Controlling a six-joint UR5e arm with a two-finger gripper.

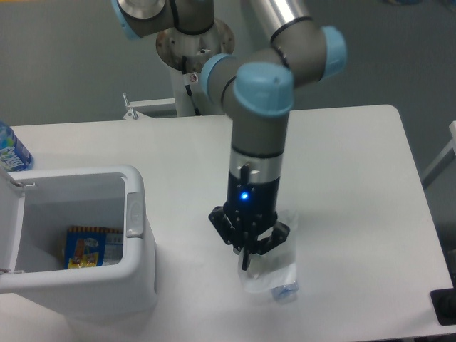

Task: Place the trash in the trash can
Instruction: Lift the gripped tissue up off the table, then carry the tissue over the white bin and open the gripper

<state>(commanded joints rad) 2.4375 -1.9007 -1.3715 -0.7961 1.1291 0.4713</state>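
Gripper (pixel 247 258) pinched on the white wrapper (pixel 265 273), hanging over the clear bottle (pixel 285 288), right of the trash can (pixel 135 249)

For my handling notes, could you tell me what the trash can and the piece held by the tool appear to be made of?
The trash can looks like white moulded plastic, smooth and slightly glossy, with rounded edges. The wrapper in the tool seems thin translucent plastic film: it hangs limp and creased.

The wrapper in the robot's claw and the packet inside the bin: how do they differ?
The wrapper is pale, almost colourless; the packet is printed yellow and blue. The wrapper hangs from the gripper over the table; the packet lies flat inside the trash can. Both are thin, flat packaging.
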